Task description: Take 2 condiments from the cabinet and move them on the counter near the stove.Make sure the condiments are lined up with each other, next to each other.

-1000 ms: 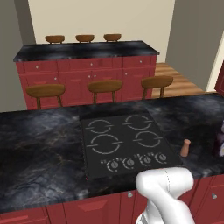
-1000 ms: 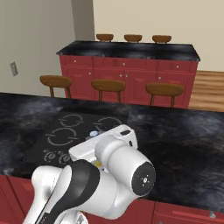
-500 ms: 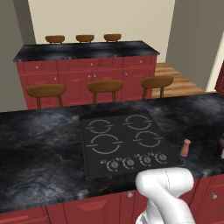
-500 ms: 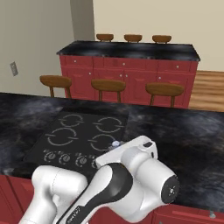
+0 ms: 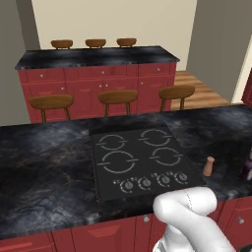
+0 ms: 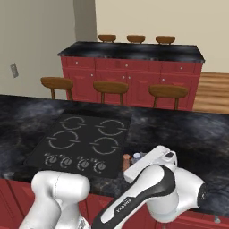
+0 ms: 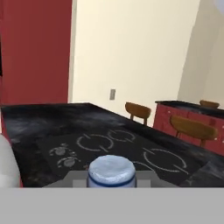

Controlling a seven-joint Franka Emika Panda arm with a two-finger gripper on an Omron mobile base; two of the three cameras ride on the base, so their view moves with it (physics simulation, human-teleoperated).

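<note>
Stove [image 5: 139,160] sits mid-bench [image 5: 44,162]. Brown shaker [image 5: 209,166] stands upright on the bench just right of the stove's front corner. Purple bottle [image 7: 111,171] is farther right, pale cap between the gripper's fingers, apparently clamped; finger contact itself hidden.

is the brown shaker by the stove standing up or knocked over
Upright. The shaker stands on the black counter just right of the cooktop, its paler rounded top uppermost.

Base views flank stove [image 5: 141,160]; hand view low.
</note>
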